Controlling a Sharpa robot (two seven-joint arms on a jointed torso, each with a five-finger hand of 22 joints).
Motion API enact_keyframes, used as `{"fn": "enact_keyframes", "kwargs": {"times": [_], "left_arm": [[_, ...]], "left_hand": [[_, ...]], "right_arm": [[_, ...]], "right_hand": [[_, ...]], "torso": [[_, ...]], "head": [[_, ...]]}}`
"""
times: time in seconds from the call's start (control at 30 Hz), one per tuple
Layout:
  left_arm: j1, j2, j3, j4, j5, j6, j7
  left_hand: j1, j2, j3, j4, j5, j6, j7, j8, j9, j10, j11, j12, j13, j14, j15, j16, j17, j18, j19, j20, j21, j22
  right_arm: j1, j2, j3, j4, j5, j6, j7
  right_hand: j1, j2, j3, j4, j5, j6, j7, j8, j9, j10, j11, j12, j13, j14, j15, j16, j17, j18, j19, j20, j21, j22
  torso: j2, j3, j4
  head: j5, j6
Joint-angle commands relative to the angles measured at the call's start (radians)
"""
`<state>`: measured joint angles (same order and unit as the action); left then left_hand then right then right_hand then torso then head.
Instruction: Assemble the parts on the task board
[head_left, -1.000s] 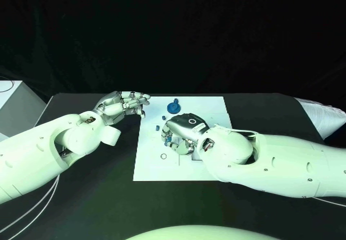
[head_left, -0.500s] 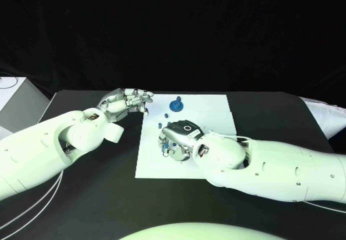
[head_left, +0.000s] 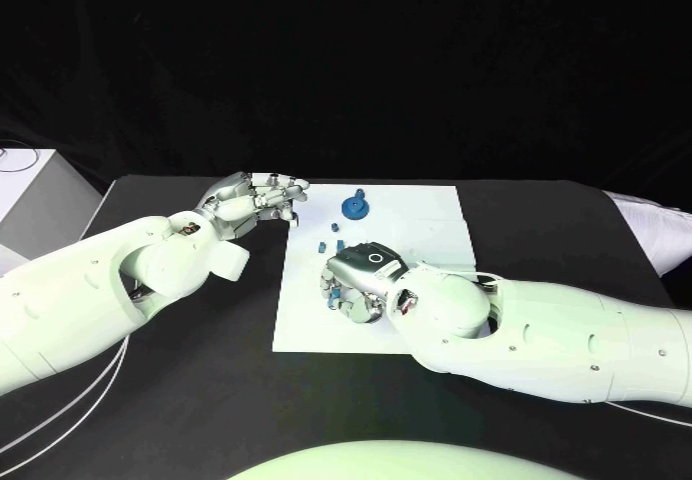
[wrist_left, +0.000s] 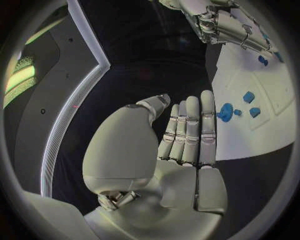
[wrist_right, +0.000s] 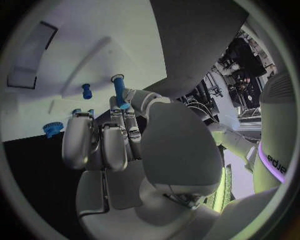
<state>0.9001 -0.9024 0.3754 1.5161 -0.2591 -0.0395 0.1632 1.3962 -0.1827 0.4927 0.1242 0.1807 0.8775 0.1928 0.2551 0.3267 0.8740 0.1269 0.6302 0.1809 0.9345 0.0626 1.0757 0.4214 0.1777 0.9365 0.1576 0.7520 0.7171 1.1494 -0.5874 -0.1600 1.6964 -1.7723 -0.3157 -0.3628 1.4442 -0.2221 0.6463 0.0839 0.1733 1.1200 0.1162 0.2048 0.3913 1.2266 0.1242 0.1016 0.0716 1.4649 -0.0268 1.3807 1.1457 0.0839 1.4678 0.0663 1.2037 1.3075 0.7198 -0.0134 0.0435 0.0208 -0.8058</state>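
Right hand pinches a blue peg over the board; a tilted peg could miss its hole. Left hand hovers beside the board, fingers straight, holding nothing.

Probably lab: black table, black backdrop, white task board.

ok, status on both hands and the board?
Right hand pinching a blue pin over the task board. Left hand empty, fingers together, at the board's edge. Blue gear loose on the board. Nothing in the way.
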Motion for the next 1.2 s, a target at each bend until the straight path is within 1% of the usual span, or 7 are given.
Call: {"fn": "enact_keyframes", "kwargs": {"times": [0.03, 0.47, 0.8, 0.97, 1.13, 1.17, 1.2], "left_arm": [[0.000, 0.001, 0.000, 0.003, 0.007, 0.002, 0.005], [0.000, 0.000, 0.000, 0.003, 0.007, 0.003, 0.004], [0.000, -0.001, 0.000, 0.004, 0.007, 0.004, 0.003], [0.000, -0.002, 0.000, 0.004, 0.006, 0.004, 0.002], [0.000, 0.002, 0.000, 0.001, 0.006, 0.005, 0.003], [0.000, 0.003, 0.000, 0.000, 0.006, 0.005, 0.003], [0.000, 0.004, 0.000, -0.001, 0.006, 0.005, 0.003]], "left_hand": [[0.003, 0.007, -0.001, 0.004, 0.004, -0.001, 0.000, -0.005, -0.002, -0.008, 0.002, 0.004, -0.001, 0.005, -0.001, -0.006, -0.001, 0.006, 0.005, -0.001, -0.005, -0.001], [0.003, 0.007, -0.001, 0.004, 0.004, -0.001, 0.000, -0.005, -0.002, -0.008, 0.002, 0.004, -0.001, 0.005, -0.001, -0.006, -0.001, 0.006, 0.005, -0.001, -0.005, -0.001], [0.003, 0.007, -0.001, 0.004, 0.004, -0.001, 0.000, -0.005, -0.002, -0.008, 0.002, 0.004, -0.001, 0.005, -0.001, -0.006, -0.001, 0.006, 0.005, -0.001, -0.005, -0.001], [0.003, 0.007, -0.001, 0.004, 0.004, -0.001, 0.000, -0.005, -0.002, -0.008, 0.002, 0.004, -0.001, 0.005, -0.001, -0.006, -0.001, 0.006, 0.005, -0.001, -0.005, -0.001], [0.004, 0.007, -0.002, 0.007, 0.004, -0.001, -0.001, -0.005, -0.002, -0.008, 0.001, 0.005, -0.002, 0.005, -0.001, -0.006, -0.001, 0.006, 0.006, -0.001, -0.007, -0.003], [0.004, 0.007, -0.002, 0.007, 0.004, -0.001, -0.001, -0.005, -0.002, -0.008, 0.001, 0.005, -0.002, 0.005, -0.001, -0.006, -0.001, 0.006, 0.006, -0.001, -0.007, -0.003], [0.004, 0.007, -0.002, 0.007, 0.004, -0.001, -0.001, -0.005, -0.002, -0.008, 0.001, 0.005, -0.002, 0.005, -0.001, -0.006, -0.001, 0.006, 0.006, -0.001, -0.007, -0.003]], "right_arm": [[-0.002, 0.000, 0.000, 0.001, -0.020, 0.034, 0.008], [-0.006, 0.001, 0.000, -0.005, -0.030, 0.043, 0.004], [-0.017, 0.020, -0.002, -0.027, -0.046, 0.040, -0.003], [-0.022, 0.028, -0.003, -0.035, -0.051, 0.040, -0.001], [-0.027, 0.031, -0.005, -0.038, -0.042, 0.028, 0.022], [-0.027, 0.030, -0.005, -0.038, -0.041, 0.026, 0.025], [-0.028, 0.030, -0.005, -0.038, -0.039, 0.024, 0.028]], "right_hand": [[0.006, 0.015, 0.004, -0.008, 0.006, 0.002, 0.005, 0.004, 0.002, 0.083, -0.076, 0.005, 0.027, 0.028, -0.007, 0.002, 0.000, -0.018, 0.034, -0.005, 0.005, 0.084], [0.004, 0.015, 0.004, -0.009, 0.008, 0.002, 0.005, 0.004, 0.002, 0.084, -0.076, 0.004, 0.027, 0.028, -0.007, 0.003, 0.000, -0.018, 0.034, -0.005, 0.005, 0.085], [0.001, 0.015, 0.006, -0.012, 0.012, 0.000, 0.006, 0.005, 0.004, 0.084, -0.076, 0.001, 0.028, 0.027, -0.007, 0.001, -0.004, -0.018, 0.033, -0.005, 0.002, 0.084], [0.000, 0.015, 0.008, -0.013, 0.012, -0.002, 0.006, 0.004, 0.004, 0.082, -0.075, -0.001, 0.028, 0.026, -0.006, -0.001, -0.006, -0.017, 0.032, -0.005, -0.001, 0.082], [-0.028, -0.004, -0.004, -0.019, 0.018, -0.020, 0.012, -0.001, 0.007, 0.066, -0.068, -0.020, 0.027, 0.023, 0.000, -0.006, -0.018, -0.016, 0.027, -0.001, -0.011, 0.080], [-0.036, -0.009, -0.007, -0.019, 0.022, -0.024, 0.014, -0.003, 0.007, 0.062, -0.066, -0.024, 0.026, 0.023, 0.001, -0.007, -0.020, -0.016, 0.027, 0.001, -0.013, 0.080], [-0.049, -0.016, -0.014, -0.016, 0.038, -0.029, 0.015, -0.006, 0.007, 0.058, -0.064, -0.029, 0.025, 0.023, 0.004, -0.006, -0.020, -0.016, 0.027, 0.003, -0.012, 0.081]], "torso": [[-0.001, 0.0001, -0.0011], [-0.001, -0.0002, -0.0008], [0.000, -0.0006, 0.0003], [-0.001, -0.0012, -0.0003], [0.000, -0.0020, -0.0015], [0.000, -0.0024, -0.0018], [-0.001, -0.0024, -0.0018]], "head": [[0.002, -0.002], [0.002, -0.004], [0.001, -0.005], [0.002, -0.008], [0.001, -0.009], [-0.001, -0.009], [-0.002, -0.009]]}}
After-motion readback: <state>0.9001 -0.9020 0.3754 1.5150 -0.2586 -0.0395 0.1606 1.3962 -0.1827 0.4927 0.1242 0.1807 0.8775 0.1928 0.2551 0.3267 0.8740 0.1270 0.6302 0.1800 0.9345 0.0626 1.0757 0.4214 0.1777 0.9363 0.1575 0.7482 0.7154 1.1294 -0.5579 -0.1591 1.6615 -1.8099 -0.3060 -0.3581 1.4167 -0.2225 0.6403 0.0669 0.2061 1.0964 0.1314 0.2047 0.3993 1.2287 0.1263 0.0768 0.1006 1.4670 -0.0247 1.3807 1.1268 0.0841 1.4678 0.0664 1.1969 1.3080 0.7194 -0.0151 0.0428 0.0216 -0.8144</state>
